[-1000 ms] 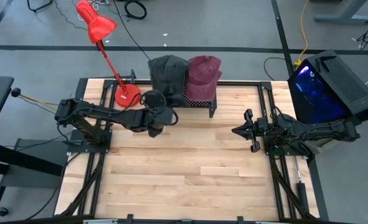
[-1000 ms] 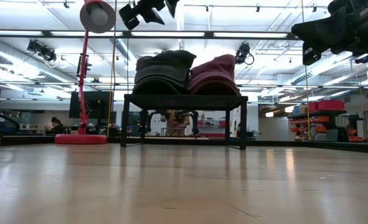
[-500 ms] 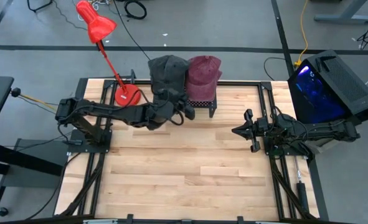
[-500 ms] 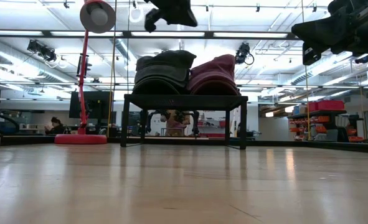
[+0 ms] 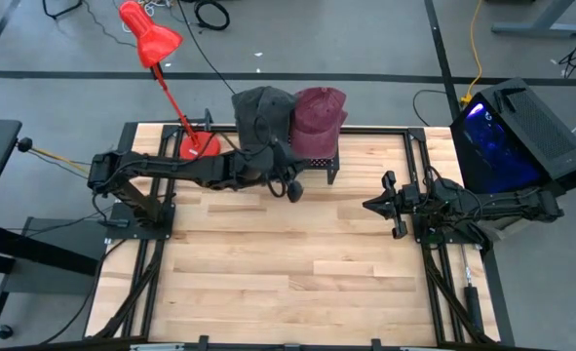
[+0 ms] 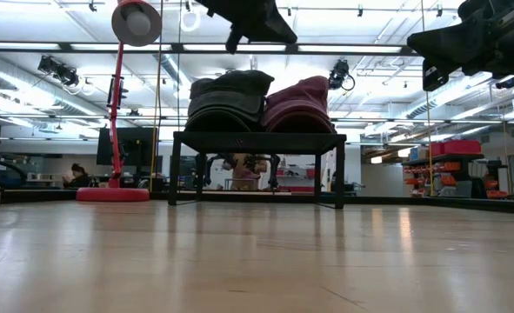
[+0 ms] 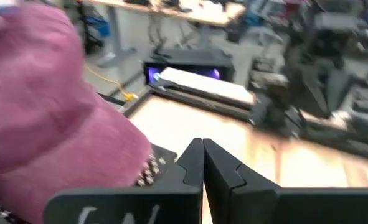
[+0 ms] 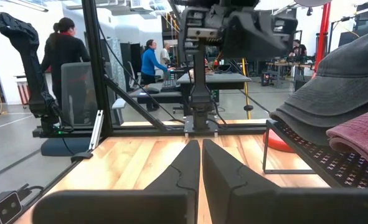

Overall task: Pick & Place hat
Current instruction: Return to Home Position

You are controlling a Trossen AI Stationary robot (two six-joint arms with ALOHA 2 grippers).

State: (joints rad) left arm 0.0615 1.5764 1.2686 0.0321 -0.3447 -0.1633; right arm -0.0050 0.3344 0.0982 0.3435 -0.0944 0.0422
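Two piles rest on the low black wire shelf (image 5: 312,159) at the far edge of the wooden counter (image 5: 297,263): the black fabric caps (image 5: 261,112) and, touching them, the maroon fabric caps (image 5: 319,112). From above, the left claw (image 5: 292,187) hovers just in front of the shelf and carries nothing. The right claw (image 5: 390,205) waits well apart from the shelf, on the maroon side.

From counter level, each pile is nested cap in cap, I judge so that it stands steady. The left claw is above the shelf and touches no cap.

In the left wrist view its fingers (image 7: 190,168) are pressed together, empty. The right wrist view shows the same.
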